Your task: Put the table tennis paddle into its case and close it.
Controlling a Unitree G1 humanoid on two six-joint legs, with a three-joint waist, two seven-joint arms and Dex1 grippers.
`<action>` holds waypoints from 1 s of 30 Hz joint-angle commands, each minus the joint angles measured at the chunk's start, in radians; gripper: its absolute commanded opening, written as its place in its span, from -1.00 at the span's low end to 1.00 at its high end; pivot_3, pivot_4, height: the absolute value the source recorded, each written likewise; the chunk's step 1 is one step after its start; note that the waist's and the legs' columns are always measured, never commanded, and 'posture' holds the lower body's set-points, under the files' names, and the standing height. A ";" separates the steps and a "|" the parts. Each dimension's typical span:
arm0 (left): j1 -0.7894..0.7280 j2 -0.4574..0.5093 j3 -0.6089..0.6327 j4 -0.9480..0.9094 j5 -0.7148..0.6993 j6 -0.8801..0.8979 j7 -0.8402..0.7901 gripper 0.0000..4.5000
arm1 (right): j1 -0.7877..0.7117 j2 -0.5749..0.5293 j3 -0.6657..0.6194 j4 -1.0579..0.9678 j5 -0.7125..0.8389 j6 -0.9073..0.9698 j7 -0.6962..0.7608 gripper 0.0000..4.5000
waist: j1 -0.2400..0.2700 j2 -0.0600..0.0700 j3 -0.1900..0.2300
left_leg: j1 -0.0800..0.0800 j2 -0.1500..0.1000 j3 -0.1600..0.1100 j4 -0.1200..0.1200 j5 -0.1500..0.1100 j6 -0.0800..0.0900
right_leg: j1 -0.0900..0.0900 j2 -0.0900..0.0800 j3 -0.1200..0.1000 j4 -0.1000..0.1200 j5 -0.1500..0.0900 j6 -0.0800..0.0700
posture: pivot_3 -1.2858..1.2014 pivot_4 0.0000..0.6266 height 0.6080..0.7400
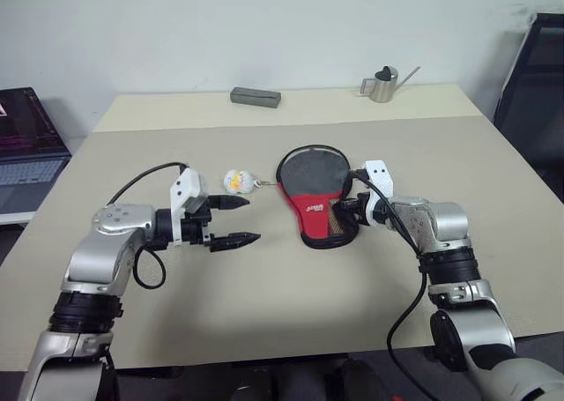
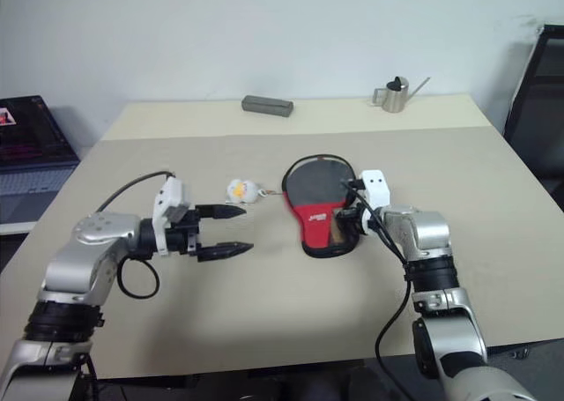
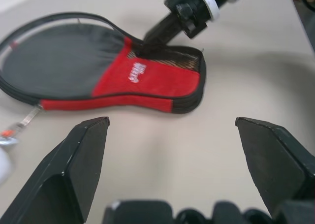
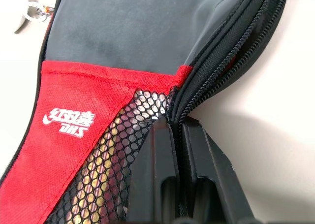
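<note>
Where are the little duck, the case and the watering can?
duck [image 1: 234, 181], left eye view, on its white body.
case [image 1: 310, 174], left eye view, on its dark round panel.
watering can [image 1: 383, 85], left eye view, on its metal body.

Beige table [image 1: 264, 313], plain pale wall [image 1: 264, 31], laptop [image 1: 26, 145] at left

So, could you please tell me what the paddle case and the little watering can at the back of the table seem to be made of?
The case looks like woven fabric: matte black and red panels with visible stitching, an open black mesh section, a printed white logo and a toothed zip along its edge. The watering can appears to be metal, likely steel, judging by its silvery sheen.
</note>
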 commanded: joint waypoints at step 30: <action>0.163 0.165 -0.034 -0.329 -0.133 0.080 -0.129 1.00 | 0.551 0.128 -0.184 -0.857 0.495 0.457 -0.381 -0.99 | 0.027 0.001 0.000 | 0.001 0.002 0.000 -0.001 -0.001 0.002 | 0.001 0.001 0.000 -0.001 0.000 0.000 | 0.03 -0.52 1.00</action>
